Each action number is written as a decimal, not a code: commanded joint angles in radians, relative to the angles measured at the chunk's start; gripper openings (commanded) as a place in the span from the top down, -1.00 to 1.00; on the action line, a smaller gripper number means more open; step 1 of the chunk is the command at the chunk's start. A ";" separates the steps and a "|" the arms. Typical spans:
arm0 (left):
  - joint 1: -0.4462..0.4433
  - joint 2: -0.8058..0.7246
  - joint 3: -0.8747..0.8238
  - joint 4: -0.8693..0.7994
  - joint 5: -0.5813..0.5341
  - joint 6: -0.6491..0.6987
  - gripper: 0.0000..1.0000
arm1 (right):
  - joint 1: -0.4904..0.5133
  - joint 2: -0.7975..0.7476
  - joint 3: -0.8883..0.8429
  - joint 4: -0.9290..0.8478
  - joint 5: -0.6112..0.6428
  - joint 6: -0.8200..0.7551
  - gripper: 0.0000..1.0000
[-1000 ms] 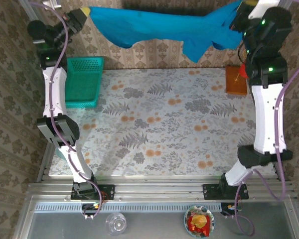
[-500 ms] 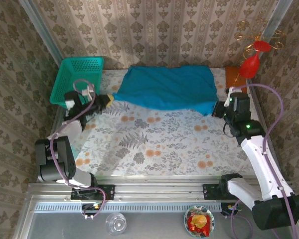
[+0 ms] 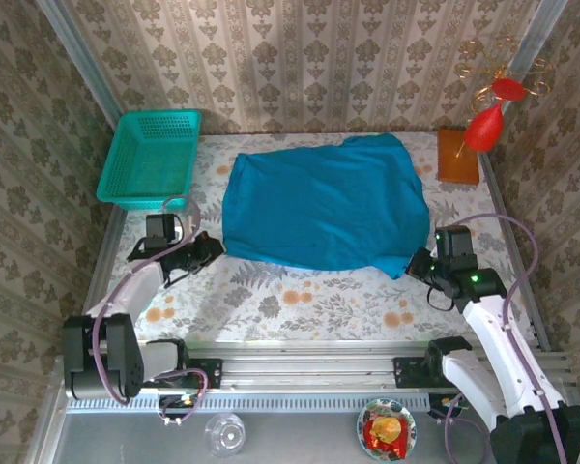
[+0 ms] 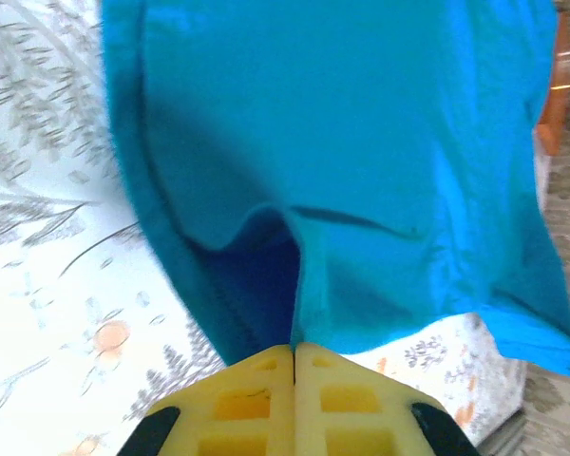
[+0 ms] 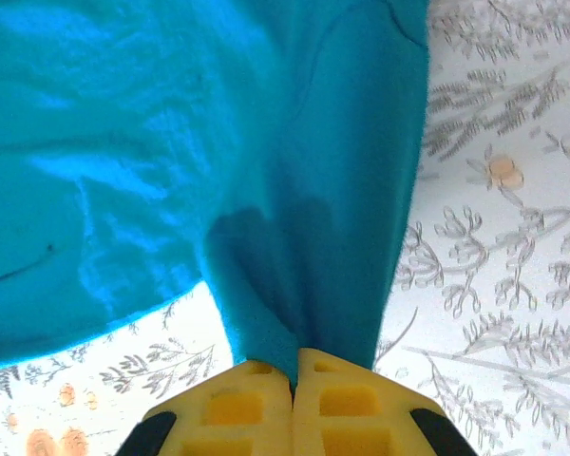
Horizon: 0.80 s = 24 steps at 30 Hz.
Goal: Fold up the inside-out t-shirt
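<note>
The table (image 3: 300, 290) wears a pale cloth printed with grey ferns and orange blossoms, and patterned beige wallpaper closes it in on 3 sides. Along its near edge, at 6 o'clock, runs a bare aluminium rail (image 3: 300, 362) that carries the 2 arm bases.

The inside-out t-shirt (image 3: 324, 205) lies spread over the middle of the table and reaches toward 12 o'clock, bright blue and mostly flat, with soft wrinkles.

The left gripper (image 3: 211, 248) sits low at the shirt's 8 o'clock corner. In the left wrist view its yellow fingers (image 4: 256, 380) are clenched together on the hem, and the cloth (image 4: 361, 142) fans away from them. The right gripper (image 3: 418, 266) is at the shirt's 4 o'clock corner. In the right wrist view it (image 5: 294, 361) is pinched tight on a bunched fold of the blue fabric (image 5: 171, 142).

A teal mesh basket (image 3: 150, 159) stands at the table's 10 o'clock corner, apart from the shirt. An orange-brown block (image 3: 457, 157) lies at 2 o'clock, with a red ornament on gold wire (image 3: 485, 124) above it.

On the grey ledge below the rail sit a clear glass (image 3: 224, 433) and a small plate (image 3: 387, 428) holding something red.
</note>
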 commanded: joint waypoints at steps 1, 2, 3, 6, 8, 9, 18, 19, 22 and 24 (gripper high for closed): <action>0.010 -0.083 -0.003 -0.144 -0.122 0.041 1.00 | -0.002 -0.048 -0.006 -0.139 -0.004 0.112 1.00; 0.015 -0.102 -0.007 -0.163 -0.138 0.040 1.00 | -0.002 -0.061 -0.002 -0.176 0.020 0.138 1.00; 0.026 -0.121 -0.015 -0.179 -0.160 0.035 1.00 | -0.002 -0.079 0.000 -0.202 0.037 0.156 1.00; 0.071 -0.150 -0.052 -0.178 -0.146 0.024 1.00 | -0.002 -0.122 -0.001 -0.246 0.078 0.178 0.92; 0.099 -0.152 -0.065 -0.189 -0.116 0.026 1.00 | -0.002 -0.141 -0.007 -0.274 0.102 0.197 0.87; 0.102 -0.152 -0.065 -0.200 -0.115 0.029 1.00 | -0.002 -0.146 -0.013 -0.273 0.096 0.203 0.75; 0.100 -0.193 -0.001 -0.242 -0.125 0.042 0.20 | 0.027 -0.115 0.022 -0.278 0.108 0.194 0.09; 0.099 -0.191 0.018 -0.253 -0.126 0.057 0.21 | 0.051 -0.096 0.030 -0.264 0.112 0.188 0.10; 0.087 -0.163 0.077 -0.284 -0.122 0.103 0.23 | 0.162 -0.001 0.049 -0.196 0.103 0.178 0.12; 0.061 -0.133 0.111 -0.293 -0.111 0.122 0.25 | 0.255 0.099 0.068 -0.137 0.074 0.163 0.12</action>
